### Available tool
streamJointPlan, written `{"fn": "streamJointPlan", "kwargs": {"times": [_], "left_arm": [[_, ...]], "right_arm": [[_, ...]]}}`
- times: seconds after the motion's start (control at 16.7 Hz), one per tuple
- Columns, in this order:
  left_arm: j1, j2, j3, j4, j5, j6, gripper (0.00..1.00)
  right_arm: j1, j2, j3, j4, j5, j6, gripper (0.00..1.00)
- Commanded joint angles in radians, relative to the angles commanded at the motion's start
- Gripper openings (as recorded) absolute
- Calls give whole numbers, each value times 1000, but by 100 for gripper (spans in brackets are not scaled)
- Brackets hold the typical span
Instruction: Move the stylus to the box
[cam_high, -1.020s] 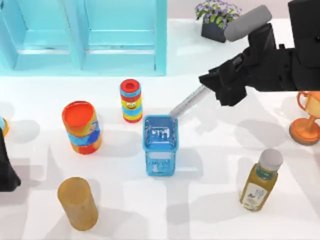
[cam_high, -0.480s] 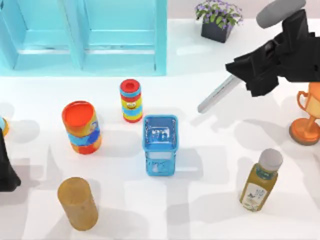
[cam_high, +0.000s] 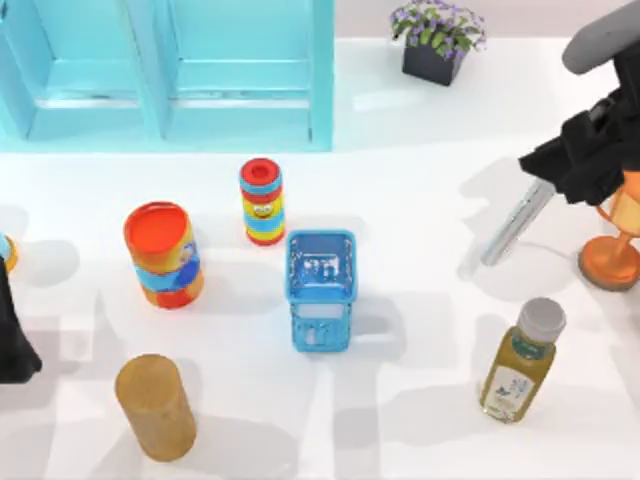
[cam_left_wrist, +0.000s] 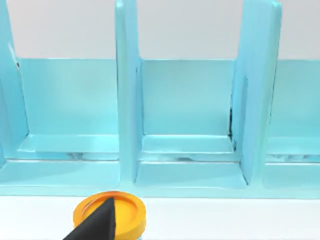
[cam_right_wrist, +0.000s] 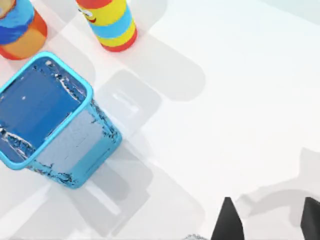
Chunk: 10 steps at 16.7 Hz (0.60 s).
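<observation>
- Top view: the right gripper (cam_high: 562, 177) hangs above the table's right side, near the far edge, with no stylus in its black fingers.
- The stylus is no longer held; it was let go at the blue box (cam_high: 321, 290), which stands open-topped near the table's centre, just beside a striped ring toy (cam_high: 262, 200).
- Step in hand, by the look of it: drawing back from the box, with delivery made. The empty gripper sits nearer an orange trophy (cam_high: 612, 250) and a capped juice bottle (cam_high: 522, 359) than the box.
- The next move calls for a swing further right, away from the box.
- Right wrist view: two dark fingertips (cam_right_wrist: 227, 220) stand apart with only white table between them, the box (cam_right_wrist: 47, 120) beyond on the white surface.
- The left gripper (cam_high: 10, 330) sits parked at the table's left edge; whether it is open cannot be told. Its wrist view faces a turquoise shelf (cam_left_wrist: 190, 130) and an orange lid (cam_left_wrist: 112, 215).
</observation>
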Motion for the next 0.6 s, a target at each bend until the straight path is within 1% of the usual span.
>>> {"fn": "streamJointPlan", "kwargs": {"times": [0.3, 0.6], "left_arm": [[0, 0, 0, 0, 0, 0, 100], [0, 0, 0, 0, 0, 0, 100]], "right_arm": [[-183, -5, 87, -267, 39, -157, 0], [-407, -38, 170, -439, 96, -290, 0]]}}
